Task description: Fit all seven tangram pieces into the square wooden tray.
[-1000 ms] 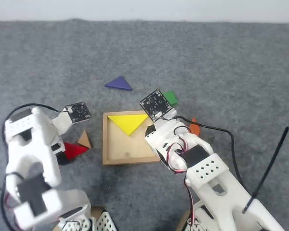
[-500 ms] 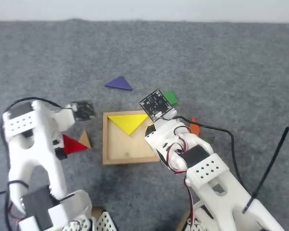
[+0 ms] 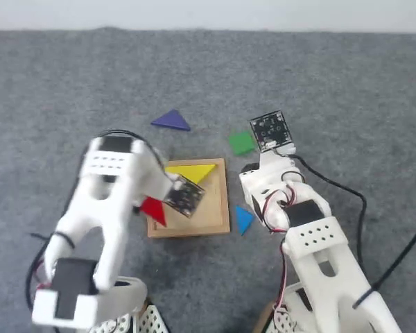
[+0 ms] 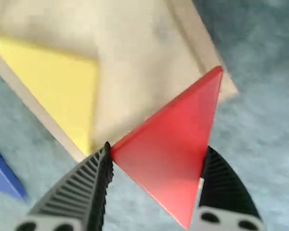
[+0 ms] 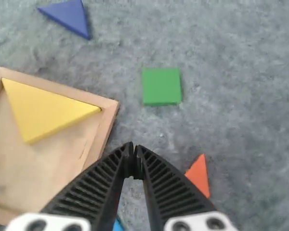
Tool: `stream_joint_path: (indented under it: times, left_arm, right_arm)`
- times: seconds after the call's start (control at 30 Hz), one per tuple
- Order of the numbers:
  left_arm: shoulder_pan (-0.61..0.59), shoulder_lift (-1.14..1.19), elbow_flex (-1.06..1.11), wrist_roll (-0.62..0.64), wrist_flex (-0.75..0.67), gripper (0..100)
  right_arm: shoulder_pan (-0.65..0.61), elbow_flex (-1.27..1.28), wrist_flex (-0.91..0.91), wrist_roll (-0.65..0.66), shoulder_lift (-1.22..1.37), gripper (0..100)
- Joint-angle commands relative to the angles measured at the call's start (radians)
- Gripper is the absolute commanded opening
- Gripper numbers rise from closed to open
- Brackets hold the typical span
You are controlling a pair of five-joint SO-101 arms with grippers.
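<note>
The square wooden tray [image 3: 213, 211] lies mid-table with a yellow triangle [image 3: 194, 171] in its far part. My left gripper [image 4: 156, 154] is shut on a red triangle [image 3: 152, 209] and holds it over the tray's near left corner. My right gripper [image 5: 134, 161] is shut and empty, low over the carpet just off the tray's right rim [image 5: 107, 122]. Around it lie a green square [image 5: 161, 85], an orange triangle [image 5: 198, 174] and a small blue triangle [image 3: 243, 218]. A dark blue triangle [image 3: 171, 121] lies beyond the tray.
Grey carpet covers the whole table. The left arm [image 3: 107, 201] leans over the tray's left side, and the right arm [image 3: 284, 201] stands to the tray's right. Open carpet stretches at the back and far right.
The left arm swung from left of the tray over its left side, carrying the red triangle. The right arm drew back to the right, uncovering the green square and the small blue triangle.
</note>
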Motion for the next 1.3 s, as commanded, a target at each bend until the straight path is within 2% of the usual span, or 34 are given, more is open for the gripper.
stream_joint_path:
  times: [0.0,0.33,0.67,0.73,0.87,0.97,1.27]
  left_arm:
    - [0.071,0.032,-0.021,-0.020,-0.092,10]
    - [0.118,0.127,-0.022,-0.021,-0.210,9]
    - [0.137,0.127,-0.016,-0.015,-0.212,10]
    - [0.130,0.127,-0.018,-0.008,-0.212,13]
    - [0.137,0.129,-0.016,0.092,-0.213,23]
    - [0.133,0.129,-0.022,0.092,-0.213,29]
    - [0.129,0.117,-0.024,0.095,-0.212,31]
  right_arm:
    - [0.019,-0.075,-0.008,-0.011,-0.050,0.7]
    - [0.022,-0.083,-0.008,-0.011,-0.050,0.7]
    - [0.021,-0.083,-0.010,-0.009,-0.050,0.8]
    - [0.021,-0.083,-0.012,-0.009,-0.050,0.9]
    - [0.021,-0.083,-0.013,-0.009,-0.050,0.9]
    - [0.021,-0.083,-0.013,-0.009,-0.050,0.9]
    - [0.021,-0.083,-0.013,-0.009,-0.050,0.9]
